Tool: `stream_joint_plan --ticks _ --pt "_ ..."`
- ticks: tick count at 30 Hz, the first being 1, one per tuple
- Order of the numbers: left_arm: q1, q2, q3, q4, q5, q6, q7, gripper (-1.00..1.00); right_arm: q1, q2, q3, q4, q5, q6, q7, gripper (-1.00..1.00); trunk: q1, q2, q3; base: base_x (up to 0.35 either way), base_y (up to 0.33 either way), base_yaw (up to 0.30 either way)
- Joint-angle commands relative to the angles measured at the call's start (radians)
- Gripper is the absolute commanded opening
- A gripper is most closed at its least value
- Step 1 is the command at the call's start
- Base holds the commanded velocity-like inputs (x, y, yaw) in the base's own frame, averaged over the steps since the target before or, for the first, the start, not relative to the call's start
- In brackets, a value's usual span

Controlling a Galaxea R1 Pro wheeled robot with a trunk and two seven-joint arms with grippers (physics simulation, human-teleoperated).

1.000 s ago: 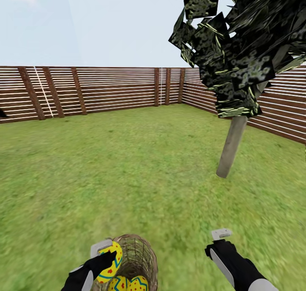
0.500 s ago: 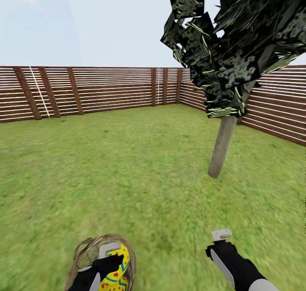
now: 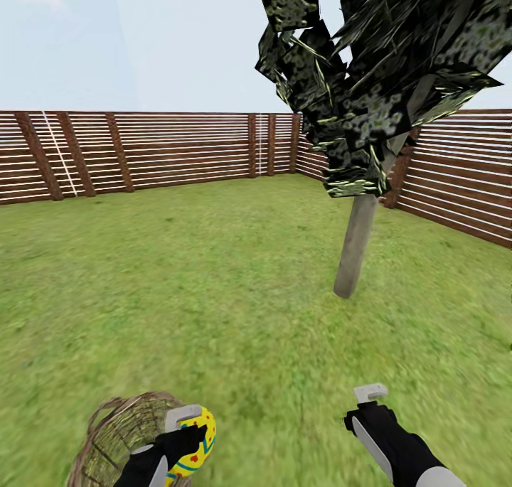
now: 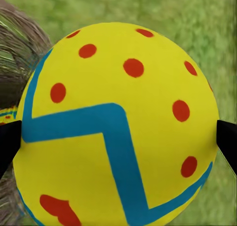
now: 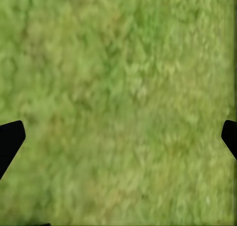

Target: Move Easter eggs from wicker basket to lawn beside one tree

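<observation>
Carry step: left hand [image 3: 186,441] clamped on one Easter egg [image 4: 116,124], held just beside the wicker basket [image 3: 117,430] rim over the lawn [image 3: 213,295]; right hand [image 3: 370,394] wide, empty; next, go to tree [image 3: 353,249], set egg at its base.

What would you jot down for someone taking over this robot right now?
Left pincer: shut on one egg, held just beside the basket rim.
Right pincer: open, holding nothing, over the lawn.
Tree stands ahead and to the right, with no eggs on the grass by it.
Done: one egg picked up. I cannot tell from here what remains inside the basket.
Left: carry this egg to the tree, set it on the grass beside the trunk, then check the basket and bring any other eggs to the same tree.
</observation>
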State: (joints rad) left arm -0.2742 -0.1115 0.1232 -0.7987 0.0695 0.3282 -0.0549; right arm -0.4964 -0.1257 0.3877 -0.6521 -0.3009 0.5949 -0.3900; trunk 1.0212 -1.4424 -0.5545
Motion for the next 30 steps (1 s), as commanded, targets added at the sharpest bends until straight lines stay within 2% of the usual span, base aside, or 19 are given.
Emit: stream_joint_plan --ticks 1,14,18,30 --pt "0.000 -0.002 0.006 -0.001 0.007 0.008 -0.005 -1.00 -0.001 -0.002 0.008 -0.001 -0.011 0.003 -0.009 1.00 0.000 -0.001 -0.001 0.000 -0.350 0.000" --pt "0.000 -0.004 0.004 0.001 0.006 0.008 -0.005 -1.00 -0.001 -0.002 0.008 -0.001 -0.011 0.003 -0.009 1.00 0.000 -0.001 -0.001 0.019 -0.350 0.000" --pt "0.000 -0.003 0.004 0.003 0.008 -0.004 -0.006 -1.00 -0.001 -0.001 0.008 -0.001 -0.010 0.002 -0.010 1.00 0.000 -0.001 -0.001 0.110 -0.341 0.213" --pt "0.000 -0.002 0.004 0.006 0.008 -0.018 -0.007 -1.00 -0.001 0.001 0.008 -0.001 -0.012 0.002 -0.010 1.00 0.000 -0.001 -0.001 0.006 -0.022 0.291"
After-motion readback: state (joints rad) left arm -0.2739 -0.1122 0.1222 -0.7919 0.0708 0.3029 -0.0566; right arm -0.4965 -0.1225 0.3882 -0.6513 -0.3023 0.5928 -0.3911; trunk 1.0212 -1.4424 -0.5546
